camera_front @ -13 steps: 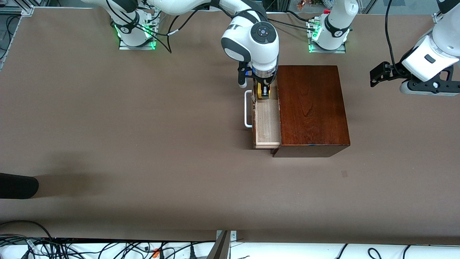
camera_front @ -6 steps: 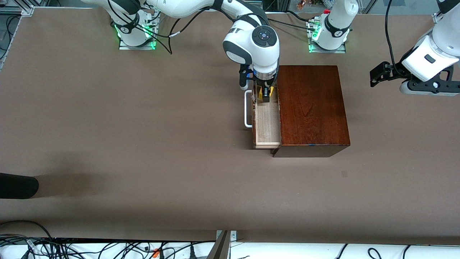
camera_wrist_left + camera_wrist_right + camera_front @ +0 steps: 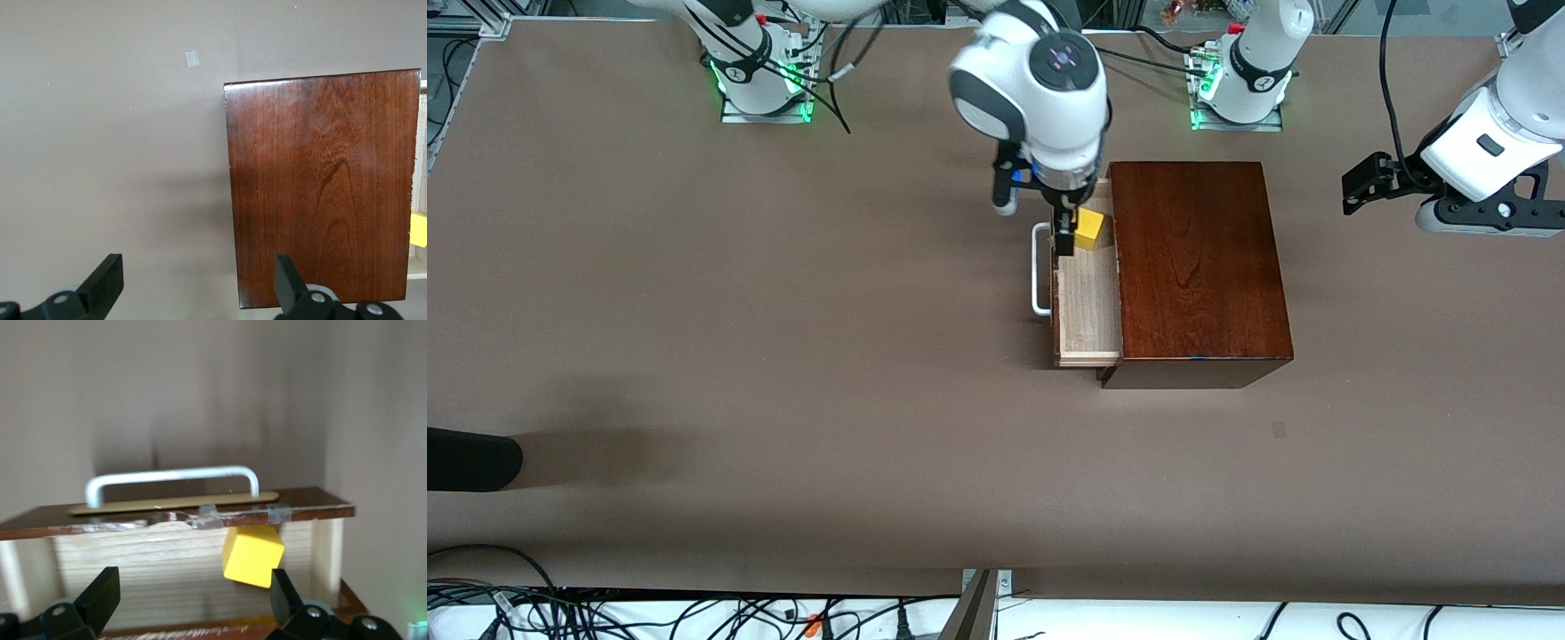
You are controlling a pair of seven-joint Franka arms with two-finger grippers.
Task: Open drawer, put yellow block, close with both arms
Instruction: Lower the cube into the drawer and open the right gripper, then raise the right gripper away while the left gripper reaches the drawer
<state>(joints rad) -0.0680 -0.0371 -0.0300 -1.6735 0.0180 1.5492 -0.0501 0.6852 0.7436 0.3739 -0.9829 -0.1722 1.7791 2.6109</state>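
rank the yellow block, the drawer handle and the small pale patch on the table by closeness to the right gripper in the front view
From the open right gripper, over the drawer:
1. yellow block, in the drawer beside it.
2. handle, on the drawer's front.
3. pale patch, nearer the camera than the box.

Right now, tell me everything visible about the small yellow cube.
The small bright yellow cube has plain, smooth faces and sharp edges. It sits free in the pulled-out pale wooden drawer of the dark reddish-brown box, at the drawer's end farther from the front camera, turned slightly askew. The right arm's black claw hangs open over it, not gripping it.
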